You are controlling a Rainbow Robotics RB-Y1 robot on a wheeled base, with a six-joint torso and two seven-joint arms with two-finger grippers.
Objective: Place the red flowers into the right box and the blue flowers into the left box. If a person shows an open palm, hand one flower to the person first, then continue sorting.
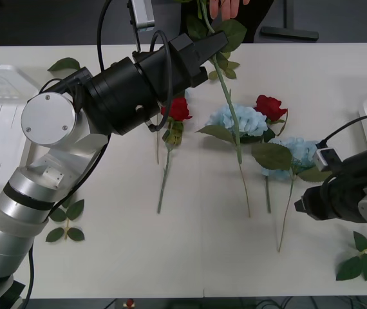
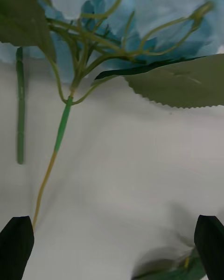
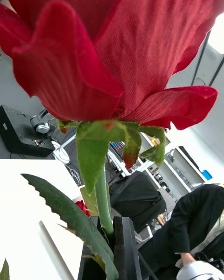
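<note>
Left gripper (image 1: 217, 42) clamps a red rose's stem (image 1: 225, 90), raised at 12 o'clock toward the person's hand (image 1: 227, 6) — early release drops it. Right gripper (image 2: 112, 247), spread open, hovers near a blue flower (image 1: 296, 153) at 4 o'clock.

a lab or workshop room, white bench (image 1: 312, 84), cluttered shelves (image 3: 161, 165) behind, black equipment with cables (image 3: 21, 133) on a side table
</note>
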